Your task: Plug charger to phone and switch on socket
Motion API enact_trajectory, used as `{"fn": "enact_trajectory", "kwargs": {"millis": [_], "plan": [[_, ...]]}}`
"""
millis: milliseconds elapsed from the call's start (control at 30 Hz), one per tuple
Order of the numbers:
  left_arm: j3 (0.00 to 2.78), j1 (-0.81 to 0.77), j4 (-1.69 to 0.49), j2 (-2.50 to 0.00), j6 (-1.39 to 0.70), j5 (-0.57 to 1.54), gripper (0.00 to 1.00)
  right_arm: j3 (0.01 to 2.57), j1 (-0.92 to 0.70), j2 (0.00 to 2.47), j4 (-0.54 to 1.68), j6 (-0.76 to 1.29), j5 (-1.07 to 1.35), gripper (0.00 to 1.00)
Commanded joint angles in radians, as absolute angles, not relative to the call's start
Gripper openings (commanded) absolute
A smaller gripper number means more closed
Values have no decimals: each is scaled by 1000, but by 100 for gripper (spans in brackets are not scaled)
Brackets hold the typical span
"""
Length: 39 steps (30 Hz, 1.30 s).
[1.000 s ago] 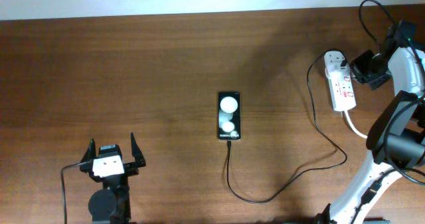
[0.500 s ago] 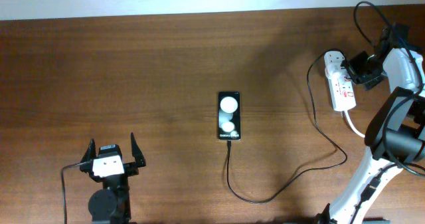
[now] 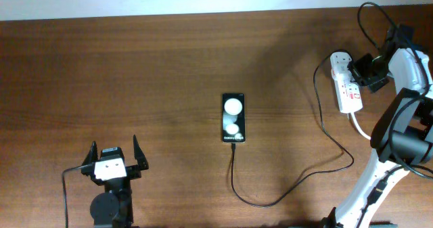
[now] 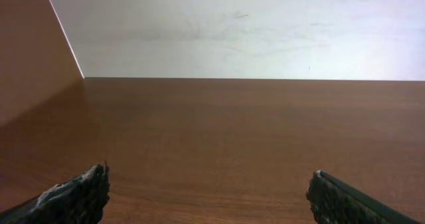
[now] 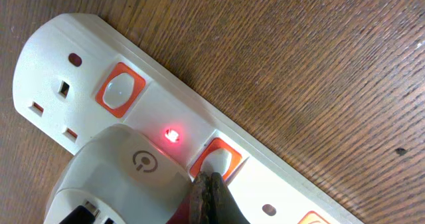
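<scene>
The black phone [image 3: 233, 118] lies mid-table, its screen lit with two white circles. The thin black charger cable [image 3: 298, 180] is plugged into its near end and loops right and up to the white plug adapter [image 3: 340, 60] in the socket strip [image 3: 349, 91]. In the right wrist view the strip [image 5: 99, 58] shows a lit red lamp [image 5: 172, 134] beside the adapter [image 5: 119, 184]. My right gripper [image 5: 207, 196] is shut, its tips pressed on the orange-framed switch [image 5: 222, 159]. It also shows in the overhead view [image 3: 360, 70]. My left gripper [image 3: 114, 159] is open and empty.
The strip's thick white cord [image 3: 360, 128] runs toward the right arm's base. A second orange-framed switch [image 5: 120, 90] and an unused outlet sit at the strip's end. A white wall [image 4: 252, 31] stands beyond the table's far edge.
My right gripper has moved a little left onto the socket strip beside the adapter. Phone, cable and left arm have not moved.
</scene>
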State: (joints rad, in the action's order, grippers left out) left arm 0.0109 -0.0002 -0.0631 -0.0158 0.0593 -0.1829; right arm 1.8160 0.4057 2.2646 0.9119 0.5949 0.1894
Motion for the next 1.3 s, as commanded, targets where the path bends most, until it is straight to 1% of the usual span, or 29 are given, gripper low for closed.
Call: {"fn": "enact_trajectory", "kwargs": {"millis": [0, 67, 167, 233, 333, 433, 533, 600, 667, 700, 767, 800, 833, 900, 967, 1000, 1033, 1067, 1100, 1133, 1167, 1200, 1233, 1267], "plan": [[10, 5, -67, -12, 50, -179, 99, 1795, 388, 2318, 944, 538, 164, 4], [10, 5, -67, -12, 50, -179, 99, 1795, 417, 2306, 960, 531, 139, 4], [10, 5, -67, -12, 50, -179, 99, 1795, 524, 2232, 991, 531, 159, 4], [10, 5, -67, -12, 50, -179, 99, 1795, 584, 2156, 984, 530, 293, 4], [10, 5, -67, -12, 50, -179, 99, 1795, 624, 2000, 926, 481, 619, 4], [10, 5, -67, -12, 50, -179, 99, 1795, 582, 1819, 876, 479, 822, 4], [10, 5, -67, -12, 50, -179, 99, 1795, 501, 1635, 816, 480, 962, 4], [10, 5, -67, -12, 50, -179, 99, 1795, 475, 1549, 764, 522, 1076, 4], [10, 5, -67, -12, 50, -179, 99, 1796, 464, 1462, 665, 622, 1226, 4], [10, 5, -67, -12, 50, -179, 99, 1797, 464, 1440, 627, 656, 1269, 4], [10, 5, -67, -12, 50, -179, 99, 1797, 464, 1390, 472, 799, 1299, 4], [10, 5, -67, -12, 50, -179, 99, 1797, 463, 1372, 392, 942, 1299, 4], [10, 5, -67, -12, 50, -179, 99, 1797, 451, 1360, 322, 1042, 1298, 4], [10, 5, -67, -12, 50, -179, 99, 1797, 365, 1335, 43, 1193, 1273, 4], [10, 5, -67, -12, 50, -179, 99, 1797, 236, 1314, -180, 1224, 1268, 4], [10, 5, -67, -12, 50, -179, 99, 1797, 175, 1304, -250, 1204, 1277, 4], [10, 5, -67, -12, 50, -179, 99, 1797, 109, 1287, -260, 1131, 1304, 5], [10, 5, -67, -12, 50, -179, 99, 1789, 46, 1259, -212, 966, 1338, 5], [10, 5, -67, -12, 50, -179, 99, 1777, 14, 1238, -147, 862, 1343, 8], [10, 5, -67, -12, 50, -179, 99, 1758, -27, 1197, 17, 689, 1310, 11], [10, 5, -67, -12, 50, -179, 99, 1748, -42, 1173, 121, 601, 1263, 11], [10, 5, -67, -12, 50, -179, 99, 1731, -64, 1132, 296, 452, 1146, 13], [10, 5, -67, -12, 50, -179, 99, 1703, -94, 1073, 467, 297, 929, 13], [10, 5, -67, -12, 50, -179, 99, 1676, -117, 1021, 542, 225, 717, 13]]}}
